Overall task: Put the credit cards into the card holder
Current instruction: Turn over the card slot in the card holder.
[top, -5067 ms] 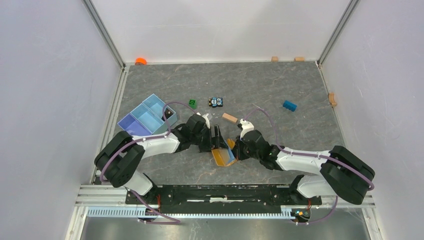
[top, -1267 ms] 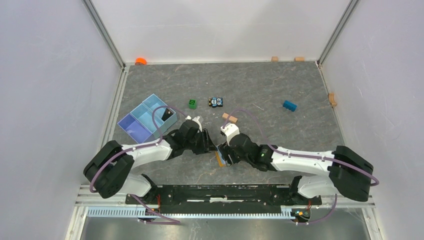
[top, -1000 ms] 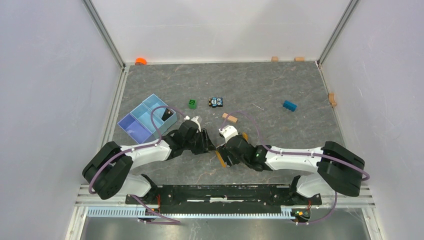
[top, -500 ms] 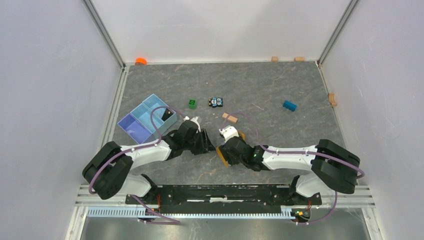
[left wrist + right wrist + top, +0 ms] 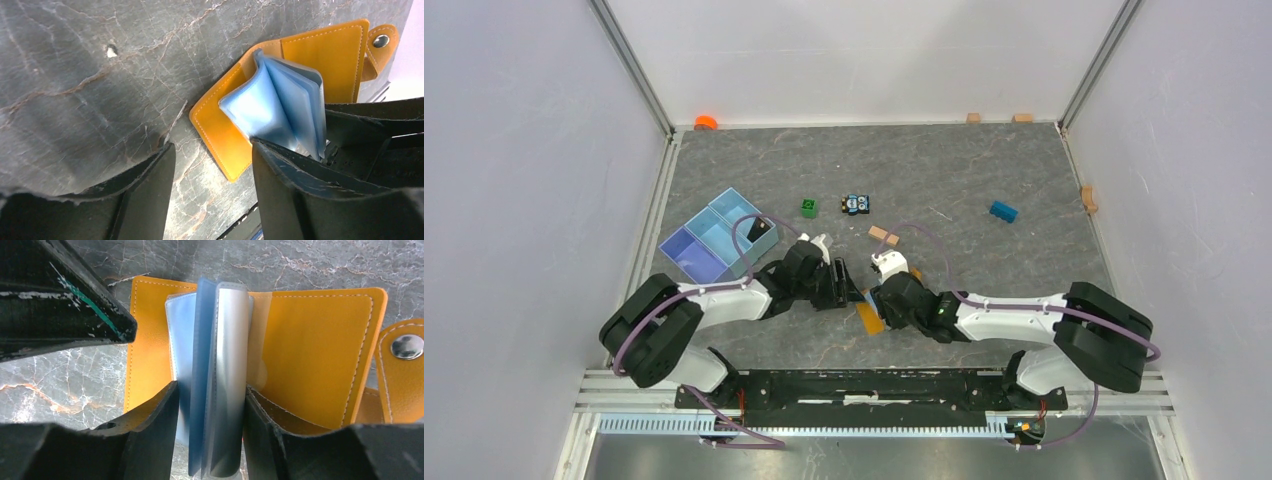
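Card holder [image 5: 870, 318], laid open on the table [image 5: 984, 170], nearer the right arm: its upright pale sleeves [image 5: 220, 365] stood between the right jaws, which were still closing; left jaws were held apart, empty, just beside it.

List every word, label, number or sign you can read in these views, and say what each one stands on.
No text can be read anywhere.
card holder: plain orange cover, pale blue sleeves and a bare metal snap; no print shows.
green block: a dark mark on top, too small to read.
toy car: its markings are too small to read.
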Motion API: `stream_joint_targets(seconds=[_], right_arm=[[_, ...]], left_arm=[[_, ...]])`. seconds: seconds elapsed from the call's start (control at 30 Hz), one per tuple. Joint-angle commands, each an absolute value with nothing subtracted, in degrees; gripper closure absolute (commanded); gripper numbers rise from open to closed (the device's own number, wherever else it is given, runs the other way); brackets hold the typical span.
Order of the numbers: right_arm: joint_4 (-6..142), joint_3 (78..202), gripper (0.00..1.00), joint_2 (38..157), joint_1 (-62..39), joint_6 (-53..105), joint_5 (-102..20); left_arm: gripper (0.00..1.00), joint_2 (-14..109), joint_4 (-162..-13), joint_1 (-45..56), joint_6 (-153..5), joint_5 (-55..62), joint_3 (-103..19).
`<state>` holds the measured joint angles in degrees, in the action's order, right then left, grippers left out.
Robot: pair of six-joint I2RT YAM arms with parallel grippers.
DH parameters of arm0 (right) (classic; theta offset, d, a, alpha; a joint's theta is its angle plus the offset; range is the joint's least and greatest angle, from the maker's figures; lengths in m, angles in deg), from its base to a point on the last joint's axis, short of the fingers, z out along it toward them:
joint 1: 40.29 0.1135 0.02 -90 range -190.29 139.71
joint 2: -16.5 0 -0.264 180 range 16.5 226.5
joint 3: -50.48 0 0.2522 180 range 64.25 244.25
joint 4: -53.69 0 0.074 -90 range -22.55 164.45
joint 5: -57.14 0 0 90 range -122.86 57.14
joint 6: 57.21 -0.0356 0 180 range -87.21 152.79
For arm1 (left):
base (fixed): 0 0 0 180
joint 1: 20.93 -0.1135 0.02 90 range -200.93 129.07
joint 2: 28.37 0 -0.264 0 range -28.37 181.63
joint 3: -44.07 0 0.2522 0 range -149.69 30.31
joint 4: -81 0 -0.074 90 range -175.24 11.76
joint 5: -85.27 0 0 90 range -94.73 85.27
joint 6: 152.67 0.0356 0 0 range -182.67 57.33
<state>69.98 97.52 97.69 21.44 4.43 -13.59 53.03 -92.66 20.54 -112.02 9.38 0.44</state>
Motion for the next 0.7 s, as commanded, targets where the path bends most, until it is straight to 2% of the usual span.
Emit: stream_joint_targets(seconds=[0.0, 0.17, 0.4, 0.53, 0.67], right_arm=[[65.7, 94.6, 0.49, 94.8, 19.8, 2.2, -18.5], [63.6, 92.9, 0.49, 94.4, 18.5, 1.4, -21.7], [59.5, 90.2, 0.51, 93.6, 17.0, -0.2, -25.2], [56.8, 88.9, 0.51, 93.6, 16.4, -0.9, -27.6], [54.3, 87.6, 0.51, 93.4, 16.0, -1.6, -29.5]], left_arm=[[0.32, 56.2, -100.4, 20.3, -113.8, 12.6, 1.7], [0.24, 59.6, -103.2, 20.3, -115.3, 12.6, 1.7], [0.22, 62.2, -102.4, 20.3, -115.7, 11.2, 1.7], [0.24, 63.8, -105.2, 20.4, -116.6, 12.2, 2.0], [0.33, 65.1, -108.0, 20.4, -117.7, 12.9, 2.2]])
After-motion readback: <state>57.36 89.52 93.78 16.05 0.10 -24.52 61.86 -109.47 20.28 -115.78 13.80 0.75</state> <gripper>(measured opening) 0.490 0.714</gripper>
